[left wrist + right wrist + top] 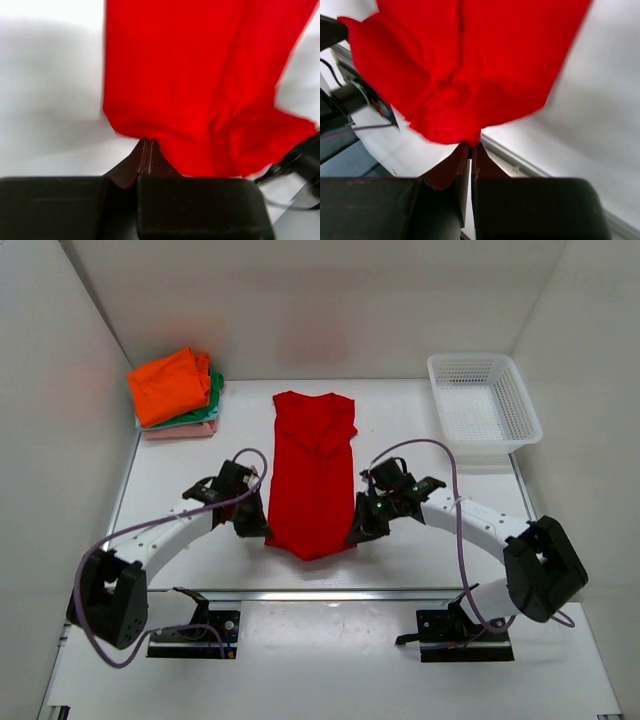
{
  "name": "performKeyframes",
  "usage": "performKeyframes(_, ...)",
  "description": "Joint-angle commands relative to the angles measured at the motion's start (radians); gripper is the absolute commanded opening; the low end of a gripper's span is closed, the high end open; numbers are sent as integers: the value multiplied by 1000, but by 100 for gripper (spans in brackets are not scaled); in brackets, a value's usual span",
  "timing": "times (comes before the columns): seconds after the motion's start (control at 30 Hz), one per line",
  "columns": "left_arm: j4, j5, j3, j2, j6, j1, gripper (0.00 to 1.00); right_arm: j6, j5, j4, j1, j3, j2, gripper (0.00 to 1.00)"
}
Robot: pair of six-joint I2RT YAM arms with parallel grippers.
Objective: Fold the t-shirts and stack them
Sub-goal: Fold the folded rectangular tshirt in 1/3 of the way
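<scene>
A bright red t-shirt (311, 472) lies lengthwise in the middle of the table, sleeves folded in, collar at the far end. My left gripper (262, 528) is shut on its near left corner, seen in the left wrist view (148, 141) with red cloth (200, 90) running away from the tips. My right gripper (356, 530) is shut on the near right corner, seen in the right wrist view (471, 145) with the cloth (470, 65) bunched there. A stack of folded shirts stands at the far left: orange (170, 385) on top, green (208, 400) under it, pale pink (185, 429) at the bottom.
A white plastic mesh basket (483, 410) stands at the far right of the table. The table's near metal edge (320, 593) runs just in front of the shirt's hem. White walls close in the left, right and back sides.
</scene>
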Motion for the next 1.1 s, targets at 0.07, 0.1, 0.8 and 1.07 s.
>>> performKeyframes(0.07, 39, 19, 225, 195, 48, 71, 0, -163, -45, -92, -106, 192, 134, 0)
performKeyframes(0.1, 48, 15, 262, 215, 54, 85, 0, -184, -48, -102, -120, 235, 165, 0)
performKeyframes(0.8, 29, 42, 710, 675, 96, 216, 0, -347, -57, -255, -318, 812, 631, 0)
performKeyframes(1.07, 27, 42, 813, 747, 85, 252, 0, -368, -57, -306, -350, 976, 752, 0)
